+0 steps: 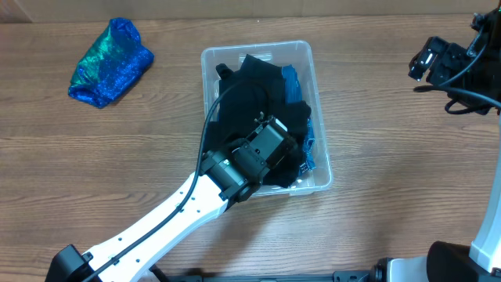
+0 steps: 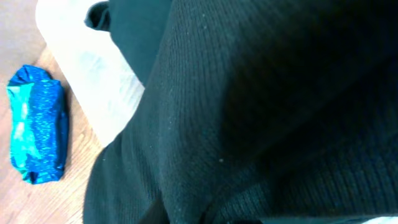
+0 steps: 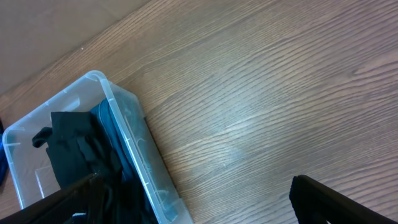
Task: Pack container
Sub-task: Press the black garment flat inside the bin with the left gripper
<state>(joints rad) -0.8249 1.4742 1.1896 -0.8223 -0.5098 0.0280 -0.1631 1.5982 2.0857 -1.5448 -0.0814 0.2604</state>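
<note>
Black garment (image 1: pixel 254 94) in container (image 1: pixel 207 78), left pincer (image 1: pixel 275 147) buried in it, spread cannot be told; right pincer (image 3: pixel 194 180) wide, empty

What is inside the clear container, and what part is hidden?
A black knitted garment fills most of the container, with blue fabric along one long side. The left gripper reaches into the garment; its fingertips are covered. The bottom is mostly hidden by cloth.

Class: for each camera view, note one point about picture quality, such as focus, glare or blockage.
Overhead: evenly lit, the container sharp. Left wrist: black cloth fills most of the frame, close and soft. Right wrist: pale glare on the table; its own fingers are blurred dark shapes.
</note>
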